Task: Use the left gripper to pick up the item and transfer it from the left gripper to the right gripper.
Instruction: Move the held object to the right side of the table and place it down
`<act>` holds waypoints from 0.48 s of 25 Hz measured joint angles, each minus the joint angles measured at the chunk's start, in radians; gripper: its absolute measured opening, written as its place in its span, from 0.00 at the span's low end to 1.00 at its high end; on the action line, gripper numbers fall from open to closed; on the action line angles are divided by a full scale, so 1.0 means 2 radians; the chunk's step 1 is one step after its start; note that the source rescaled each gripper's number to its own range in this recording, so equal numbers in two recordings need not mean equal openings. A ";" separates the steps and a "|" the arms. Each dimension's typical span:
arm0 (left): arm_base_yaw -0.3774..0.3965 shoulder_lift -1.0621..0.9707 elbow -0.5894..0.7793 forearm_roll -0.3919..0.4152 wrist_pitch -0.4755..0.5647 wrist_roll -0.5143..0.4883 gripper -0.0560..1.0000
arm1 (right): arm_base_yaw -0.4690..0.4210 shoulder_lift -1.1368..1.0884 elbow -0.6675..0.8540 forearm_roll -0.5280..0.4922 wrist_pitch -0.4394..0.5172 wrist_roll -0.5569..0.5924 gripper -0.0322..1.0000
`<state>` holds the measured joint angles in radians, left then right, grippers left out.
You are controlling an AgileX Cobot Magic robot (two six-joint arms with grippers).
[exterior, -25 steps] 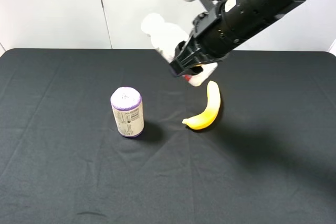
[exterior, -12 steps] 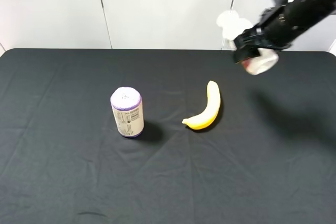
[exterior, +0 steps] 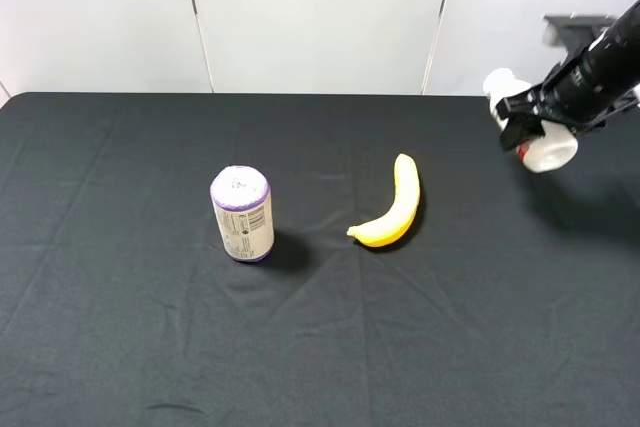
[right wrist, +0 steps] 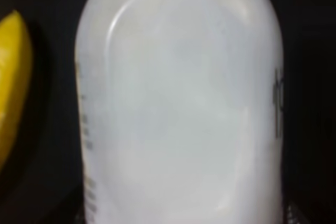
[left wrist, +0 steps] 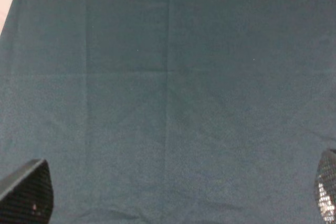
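The item, a small white bottle [exterior: 548, 150], is held tilted in the air at the far right of the exterior high view, over the black table. My right gripper [exterior: 527, 125] is shut on it, with the white cap pointing up and left and a little red showing by the jaws. In the right wrist view the bottle [right wrist: 178, 108] fills the frame. My left gripper [left wrist: 178, 191] is open and empty over bare black cloth; only its two fingertips [left wrist: 29, 192] show. The left arm is out of the exterior high view.
A purple-topped cylindrical can [exterior: 242, 213] stands upright left of the table's middle. A yellow banana [exterior: 392, 207] lies at the middle, and its edge shows in the right wrist view [right wrist: 11, 82]. A white wall runs behind the black table [exterior: 120, 347].
My right arm has carried the bottle from above the banana at the table's middle far to the right and a little lower. The can and banana have not moved.
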<state>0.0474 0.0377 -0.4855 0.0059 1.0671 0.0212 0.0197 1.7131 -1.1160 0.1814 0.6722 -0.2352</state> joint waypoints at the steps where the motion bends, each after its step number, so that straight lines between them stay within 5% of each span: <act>1: 0.000 0.000 0.000 0.000 0.000 0.000 1.00 | 0.000 0.010 0.000 0.000 -0.001 -0.001 0.19; 12: 0.000 -0.016 0.000 0.000 -0.002 0.000 1.00 | 0.000 0.090 0.000 0.002 -0.008 -0.003 0.19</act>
<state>0.0474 0.0060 -0.4855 0.0059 1.0636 0.0212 0.0197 1.8924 -1.1168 0.1856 0.6569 -0.2417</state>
